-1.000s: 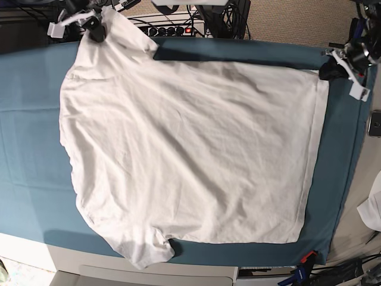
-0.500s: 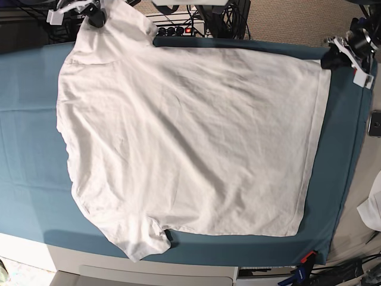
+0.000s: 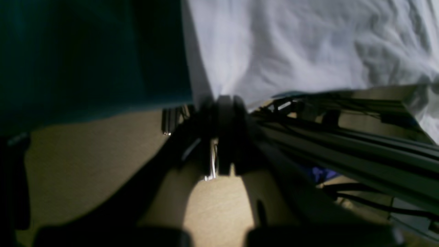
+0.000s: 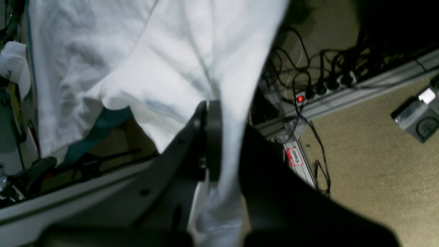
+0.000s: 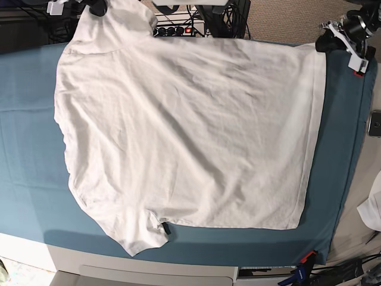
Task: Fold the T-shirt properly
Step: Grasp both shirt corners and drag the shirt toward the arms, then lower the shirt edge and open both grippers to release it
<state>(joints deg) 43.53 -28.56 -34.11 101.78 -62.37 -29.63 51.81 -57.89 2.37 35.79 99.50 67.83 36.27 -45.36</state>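
The T-shirt (image 5: 184,137) lies spread across the teal cloth (image 5: 30,143) that covers the table, with its collar side toward 9 o'clock and its hem toward 3 o'clock in the base view. The right gripper (image 5: 97,8), at 11 o'clock in that view, has its jaws closed on the upper sleeve; the right wrist view shows white fabric pinched between its fingers (image 4: 212,137) and hanging below them. The left gripper (image 5: 326,44), at 1 o'clock, has its jaws closed on the upper hem corner, and the left wrist view shows that corner drawn into the dark fingers (image 3: 224,113). A power strip (image 4: 322,87) lies on the floor beyond the table edge.
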